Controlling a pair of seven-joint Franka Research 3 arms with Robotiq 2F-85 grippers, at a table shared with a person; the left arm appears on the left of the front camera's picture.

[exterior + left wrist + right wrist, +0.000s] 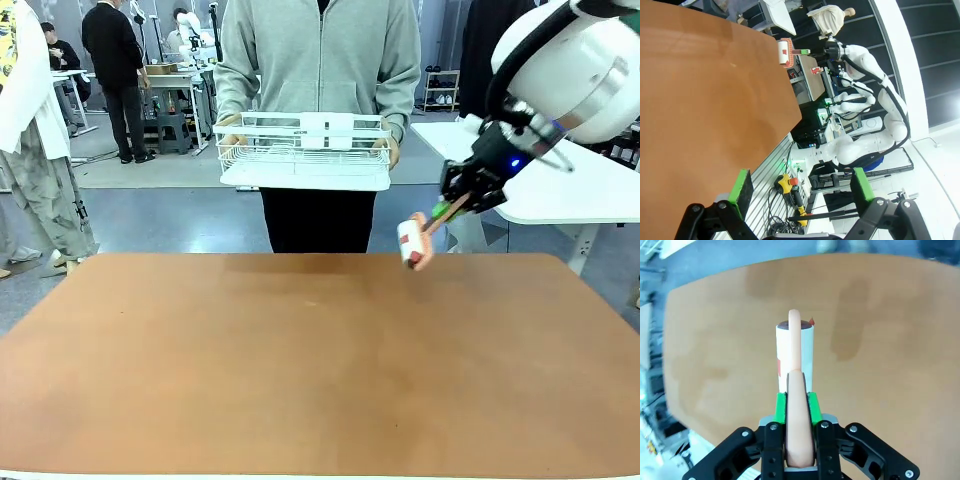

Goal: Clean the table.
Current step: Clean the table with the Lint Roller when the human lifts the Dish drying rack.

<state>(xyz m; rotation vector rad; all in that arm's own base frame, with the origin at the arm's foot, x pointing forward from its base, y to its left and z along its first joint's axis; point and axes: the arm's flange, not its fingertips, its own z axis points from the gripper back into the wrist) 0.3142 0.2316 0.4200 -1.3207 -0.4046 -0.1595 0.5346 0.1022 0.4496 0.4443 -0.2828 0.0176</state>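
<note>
Table (pixel 300 370), beneath right fingers (pixel 781 407), pinching pink-handled roller (pixel 807 352), near far edge

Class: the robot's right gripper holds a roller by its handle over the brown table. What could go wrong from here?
1. The right gripper pinches only the slim pink handle; pressing the roller onto the table could twist it loose.
2. The roller hangs near the far edge, close to the person holding the white wire rack; an outward sweep might reach them.
</note>
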